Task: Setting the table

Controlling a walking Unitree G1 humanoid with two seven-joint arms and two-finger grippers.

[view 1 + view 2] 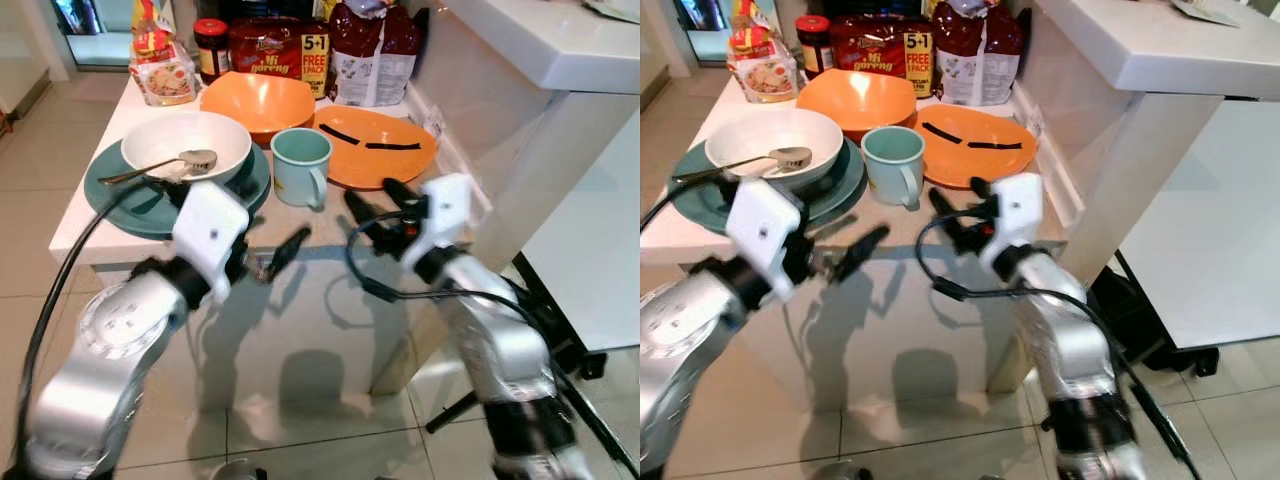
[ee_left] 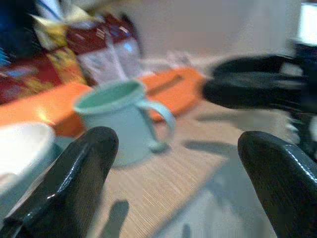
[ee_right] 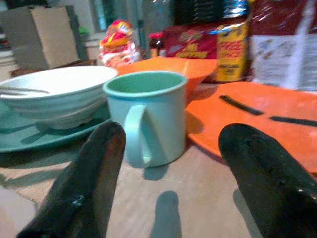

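A pale teal mug (image 1: 301, 166) stands near the table's front edge, its handle toward me. To its left a white bowl (image 1: 186, 146) holding a metal spoon (image 1: 165, 166) rests on a teal plate (image 1: 125, 207). Behind the mug are an orange bowl (image 1: 258, 103) and an orange plate (image 1: 375, 145) carrying two black strips. My left gripper (image 1: 278, 255) hovers open just off the front edge, below the mug. My right gripper (image 1: 378, 203) is open too, over the edge right of the mug. Both wrist views show the mug (image 3: 151, 116) a short way ahead of the open fingers.
Food packets and a jar (image 1: 211, 46) line the back of the table (image 1: 330, 228). A tall white counter (image 1: 560, 45) stands close on the right. Tiled floor (image 1: 300, 420) lies below me. A black cable (image 1: 390, 290) loops off my right wrist.
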